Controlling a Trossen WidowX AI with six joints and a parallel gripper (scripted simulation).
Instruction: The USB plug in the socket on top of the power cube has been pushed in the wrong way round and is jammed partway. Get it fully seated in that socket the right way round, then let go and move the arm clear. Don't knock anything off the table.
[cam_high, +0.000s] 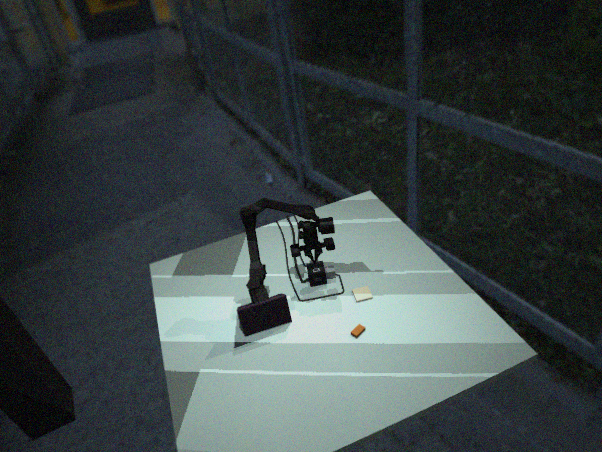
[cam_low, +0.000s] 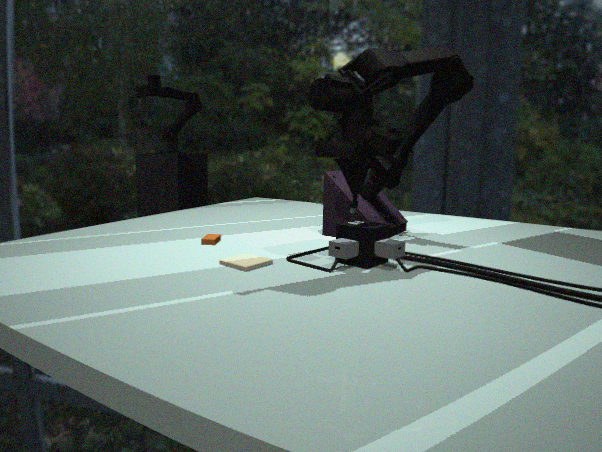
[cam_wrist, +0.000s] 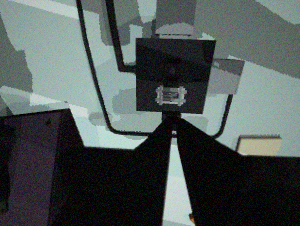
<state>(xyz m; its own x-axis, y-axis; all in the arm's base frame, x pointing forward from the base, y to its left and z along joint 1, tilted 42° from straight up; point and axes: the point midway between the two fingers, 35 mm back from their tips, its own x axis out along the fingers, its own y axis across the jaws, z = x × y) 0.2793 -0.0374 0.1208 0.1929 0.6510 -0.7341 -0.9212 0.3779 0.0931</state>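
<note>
The small USB plug (cam_wrist: 170, 118) is being pinched by the almost closed gripper (cam_wrist: 171, 131), just above the socket (cam_wrist: 170, 95) on the power cube (cam_wrist: 175, 65), near the middle of the worktop's far half. It is probably light, stiff and slippery, best held by its flat sides.

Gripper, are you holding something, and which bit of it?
Yes. The black gripper is shut on the small dark USB plug, pinching its body just above the black power cube.

The tool (cam_wrist: 171, 126) grips a dark, barely discernible plug above the power cube (cam_wrist: 175, 75).
</note>
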